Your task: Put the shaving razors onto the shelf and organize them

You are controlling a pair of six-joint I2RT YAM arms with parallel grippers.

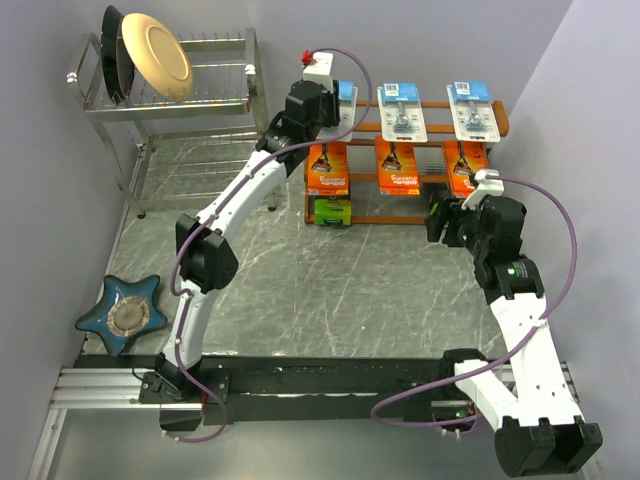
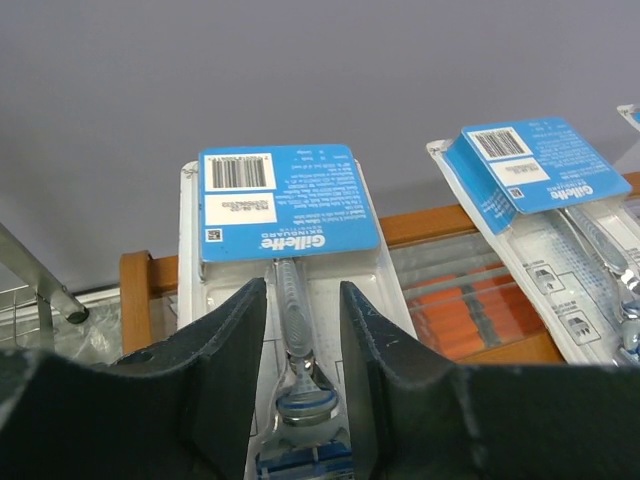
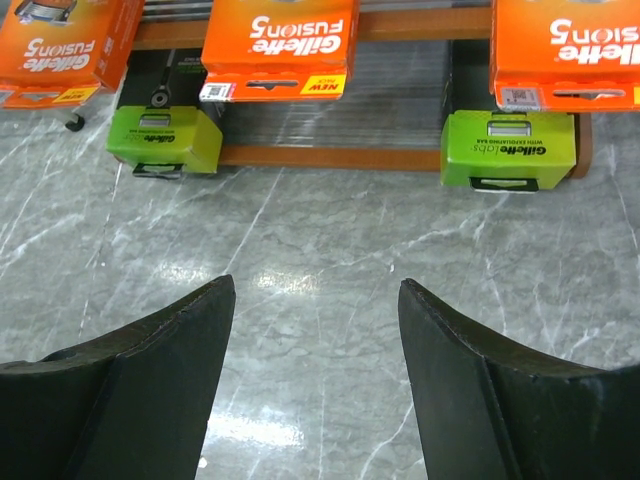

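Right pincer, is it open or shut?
Open. The right pincer has a wide gap between its fingers, with nothing in it, only table behind.

Marble table (image 1: 330,290) carries wooden shelf (image 1: 390,219), chrome rack (image 1: 215,100), star dish (image 1: 120,315); razors (image 1: 402,110) line the shelf.

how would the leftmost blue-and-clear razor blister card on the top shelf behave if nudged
Probably tips easily: the blue-and-clear plastic blister card stands tall and thin on the reddish-brown wooden shelf. Likely light and fairly stiff; its glossy clear shell looks slippery.
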